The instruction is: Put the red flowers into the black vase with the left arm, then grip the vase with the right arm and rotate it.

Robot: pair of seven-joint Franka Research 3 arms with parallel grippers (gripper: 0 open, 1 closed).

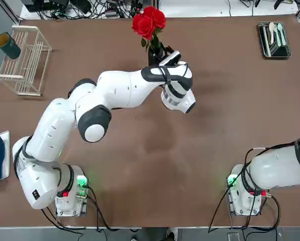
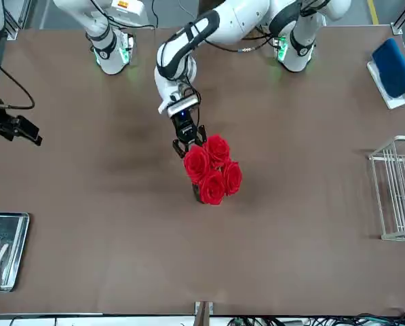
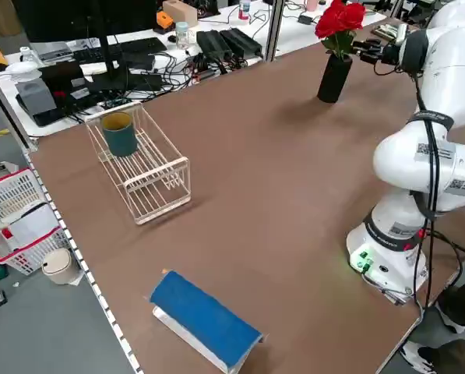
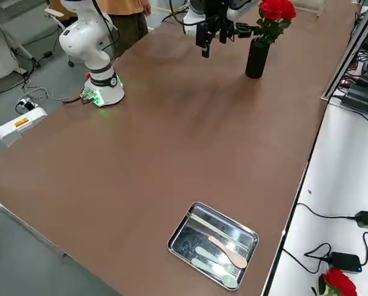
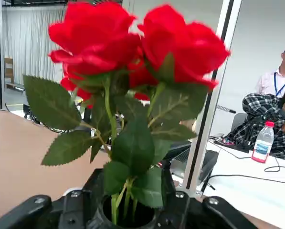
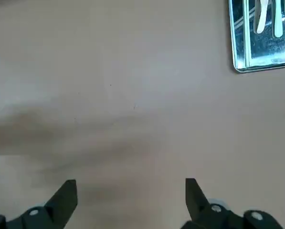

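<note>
Red flowers (image 1: pixel 148 22) stand stems-down in the black vase (image 3: pixel 334 76) at the table's (image 1: pixel 200 150) far edge — my left gripper (image 2: pixel 188 141) sits beside them, jaws parted, grasping nothing; my right gripper (image 6: pixel 131 195) hangs open, parked

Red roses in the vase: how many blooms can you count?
4 red roses: front view shows one top, one left, one right, one bottom, clustered above the black vase. More may hide beneath.

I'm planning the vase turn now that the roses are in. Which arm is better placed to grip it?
Left, by position: its claw hangs open beside the black vase holding the red flowers. The right claw, open, is parked over bare table, though the task assigns it.
</note>
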